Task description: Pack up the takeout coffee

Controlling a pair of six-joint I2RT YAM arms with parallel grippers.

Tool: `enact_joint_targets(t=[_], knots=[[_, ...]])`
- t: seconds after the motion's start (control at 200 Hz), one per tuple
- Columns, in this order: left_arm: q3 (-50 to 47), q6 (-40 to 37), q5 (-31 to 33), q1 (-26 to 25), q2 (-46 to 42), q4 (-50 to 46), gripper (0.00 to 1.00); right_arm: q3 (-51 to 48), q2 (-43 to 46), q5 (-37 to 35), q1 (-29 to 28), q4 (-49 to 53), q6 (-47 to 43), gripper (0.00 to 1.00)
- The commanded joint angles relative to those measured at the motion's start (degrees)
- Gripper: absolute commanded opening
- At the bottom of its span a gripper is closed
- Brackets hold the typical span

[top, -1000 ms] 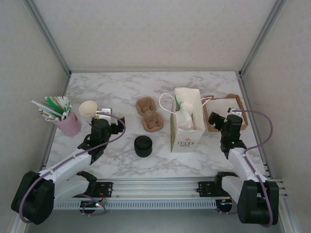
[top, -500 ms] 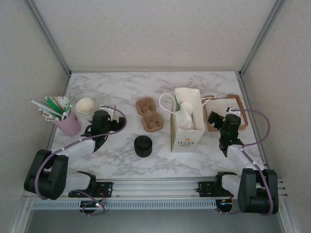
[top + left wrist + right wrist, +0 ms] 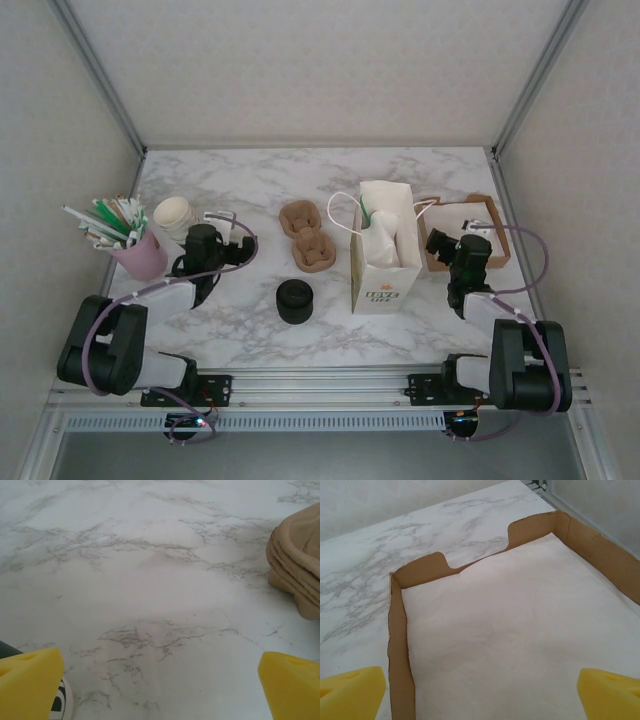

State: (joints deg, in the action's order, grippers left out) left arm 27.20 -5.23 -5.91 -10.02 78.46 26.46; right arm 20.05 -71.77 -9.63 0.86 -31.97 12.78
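- The coffee, as I judge it, is not yet put together. Its 2 parts stand apart: the cups [image 3: 172, 218] stacked at the left of the table [image 3: 240, 180], and the lids [image 3: 294, 301] in a squat black stack near the front middle.
- Both stacks stand upright, long axis vertical.
- The left gripper [image 3: 210, 240] sits just beside the cups, which lie to its left and a little beyond. Its jaws are spread wide with nothing between them. In the wrist view they face bare marble, so the cups are off their line.
- The lids lie near it, to its right and closer to the front edge. The left arm is the nearer one for both stacks.
- The right gripper [image 3: 462, 245], jaws likewise spread and empty, hangs over the tray [image 3: 400, 645]. The bag [image 3: 385, 255] stands between it and the lids.
- The carriers [image 3: 306, 236] lie between cups and bag.
- The next move likely calls for the left gripper to turn left toward the top cup.
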Motion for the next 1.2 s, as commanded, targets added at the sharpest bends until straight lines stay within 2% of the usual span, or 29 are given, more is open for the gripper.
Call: enact_joint_targets(t=[0.0,0.16,0.586,0.741,0.896,1.016,1.197], knots=[[3.1,-1.6,-2.4,0.5,1.8,1.6,0.99,-1.1,-2.0,-2.2,-0.2,-6.1,-1.2,0.99],[5.9,-2.5,-4.7,0.5,3.0,-0.8,0.99,-1.4,-4.2,-2.6,-1.1,-9.8,-3.2,0.99],[10.2,-3.3,-6.5,0.5,6.6,0.7,1.0,-0.7,-12.1,-1.6,-4.7,-17.7,-9.0,0.99],[11.2,-3.9,-7.1,0.5,7.7,0.9,1.0,1.7,-15.6,-2.7,-5.0,-16.4,-8.9,0.99],[11.7,-4.3,-7.9,0.5,8.4,0.9,1.0,1.7,-16.4,-0.5,-5.3,-16.8,-10.3,0.99],[11.9,-4.8,-8.1,0.5,8.6,1.0,0.99,2.4,-16.6,3.9,-5.2,-15.8,-12.0,0.99],[12.3,-5.6,-7.9,0.5,9.8,1.0,0.99,2.5,-16.6,4.3,-5.1,-15.5,-12.0,0.99]])
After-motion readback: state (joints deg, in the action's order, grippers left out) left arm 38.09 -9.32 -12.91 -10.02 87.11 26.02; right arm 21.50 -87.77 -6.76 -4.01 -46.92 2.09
